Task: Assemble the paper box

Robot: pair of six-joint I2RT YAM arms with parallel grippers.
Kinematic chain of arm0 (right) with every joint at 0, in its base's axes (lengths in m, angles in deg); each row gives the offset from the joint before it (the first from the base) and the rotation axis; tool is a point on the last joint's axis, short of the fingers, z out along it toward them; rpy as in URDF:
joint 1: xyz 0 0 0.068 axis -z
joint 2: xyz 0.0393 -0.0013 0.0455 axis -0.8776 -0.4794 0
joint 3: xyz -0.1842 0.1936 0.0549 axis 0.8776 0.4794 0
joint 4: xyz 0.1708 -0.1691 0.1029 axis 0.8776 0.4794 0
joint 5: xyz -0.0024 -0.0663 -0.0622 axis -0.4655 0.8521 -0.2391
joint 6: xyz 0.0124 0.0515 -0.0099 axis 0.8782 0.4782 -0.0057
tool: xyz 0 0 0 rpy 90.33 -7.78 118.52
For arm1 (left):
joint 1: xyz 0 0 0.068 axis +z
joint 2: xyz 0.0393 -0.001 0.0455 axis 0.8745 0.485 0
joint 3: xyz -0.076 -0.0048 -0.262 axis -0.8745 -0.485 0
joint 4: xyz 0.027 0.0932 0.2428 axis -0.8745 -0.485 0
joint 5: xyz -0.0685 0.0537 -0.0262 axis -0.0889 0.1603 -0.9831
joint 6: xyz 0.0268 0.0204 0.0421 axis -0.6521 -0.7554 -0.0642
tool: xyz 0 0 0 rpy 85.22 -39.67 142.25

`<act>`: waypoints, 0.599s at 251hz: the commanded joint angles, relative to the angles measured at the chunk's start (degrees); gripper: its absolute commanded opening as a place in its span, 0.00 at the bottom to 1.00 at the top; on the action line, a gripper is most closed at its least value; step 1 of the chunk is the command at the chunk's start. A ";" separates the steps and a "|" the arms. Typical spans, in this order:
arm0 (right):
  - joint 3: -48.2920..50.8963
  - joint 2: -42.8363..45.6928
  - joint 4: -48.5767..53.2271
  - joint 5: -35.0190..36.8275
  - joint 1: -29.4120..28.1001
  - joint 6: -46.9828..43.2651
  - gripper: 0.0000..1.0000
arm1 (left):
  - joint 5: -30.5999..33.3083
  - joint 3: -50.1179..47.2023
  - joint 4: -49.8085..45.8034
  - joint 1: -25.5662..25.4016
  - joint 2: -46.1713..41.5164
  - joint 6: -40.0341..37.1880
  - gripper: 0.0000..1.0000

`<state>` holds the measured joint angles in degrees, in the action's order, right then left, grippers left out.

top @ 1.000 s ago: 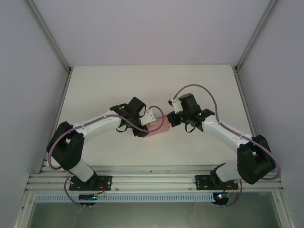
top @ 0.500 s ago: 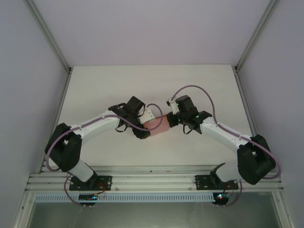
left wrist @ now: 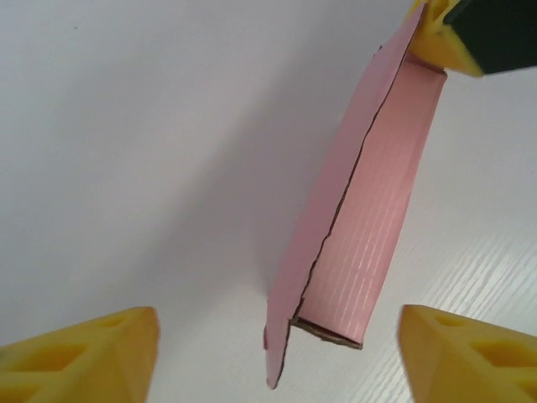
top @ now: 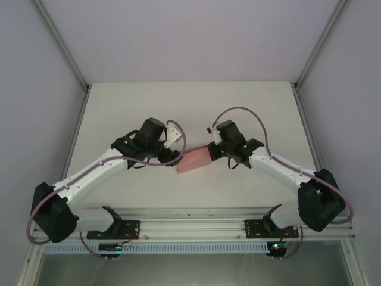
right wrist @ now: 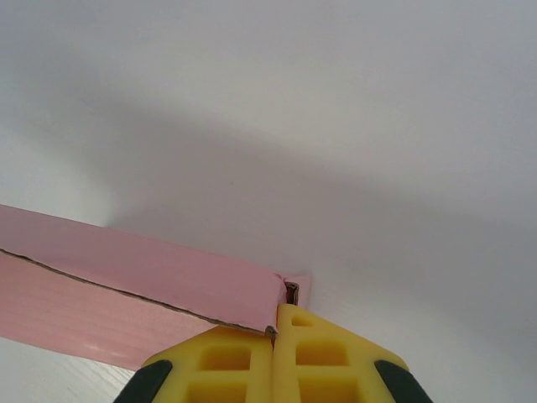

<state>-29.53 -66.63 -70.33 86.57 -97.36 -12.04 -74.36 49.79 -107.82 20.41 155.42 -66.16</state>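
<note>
Found box point(top: 194, 161) near mid-bench, between the two tools, slanted from lower left to upper right in the top view. Recorded as pink ribbed card, folded into a slim flat rectangular sleeve. Noted right tool point(top: 212, 149) closed hard on the box's right end. Confirmed in the right wrist view: tool point(right wrist: 274, 323) pinched on one corner of box point(right wrist: 126, 294), yellow fingers point(right wrist: 226, 361) pressed together with only card between. Noted left tool point(top: 177, 146) standing wide at the box's left end, gripping nothing. Confirmed in the left wrist view: yellow fingers point(left wrist: 92, 353) at both lower corners, box point(left wrist: 361, 218) between them and clear of both. Seen along one long side a dark seam line, top layer not lying tight on the layer below. Seen at the near end an open mouth, with a narrow strip of card projecting past it. Seen at the far end, top right, a yellow finger point(left wrist: 440, 46) of the right tool on the corner. Observed a soft shadow on the white bench point(top: 119, 101) beside the box. Unable to tell whether the box's lower edge touches the bench or hangs above it.
</note>
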 commanded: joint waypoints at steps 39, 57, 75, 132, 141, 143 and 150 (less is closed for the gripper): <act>-0.49 -1.97 8.51 -0.14 -0.73 1.23 0.00 | -2.21 0.42 -4.64 0.85 4.53 4.05 0.51; -0.68 -2.14 8.69 0.36 -0.68 1.34 0.00 | -3.20 1.29 -4.74 0.87 5.85 3.89 0.41; -0.67 -2.14 8.87 0.10 -0.81 1.34 0.00 | -2.95 2.03 -4.36 1.03 6.47 4.63 0.25; -1.32 -2.08 11.03 3.81 -1.83 3.01 0.00 | -3.75 3.88 -3.45 1.23 6.30 12.66 0.00; -1.61 -2.05 11.60 4.84 -2.23 3.71 0.00 | -4.42 4.59 -3.81 1.18 6.68 15.16 0.00; -1.66 -2.08 11.65 5.09 -2.31 3.89 0.00 | -4.58 4.79 -4.04 1.24 6.82 15.75 0.00; -1.95 -1.99 12.12 6.46 -2.86 4.86 0.00 | -4.67 5.53 -4.61 1.19 7.28 17.94 0.00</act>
<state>-31.23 -67.02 -66.97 88.67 -98.46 -10.38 -76.57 51.11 -111.58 21.26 162.13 -57.33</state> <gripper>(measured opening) 0.061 0.045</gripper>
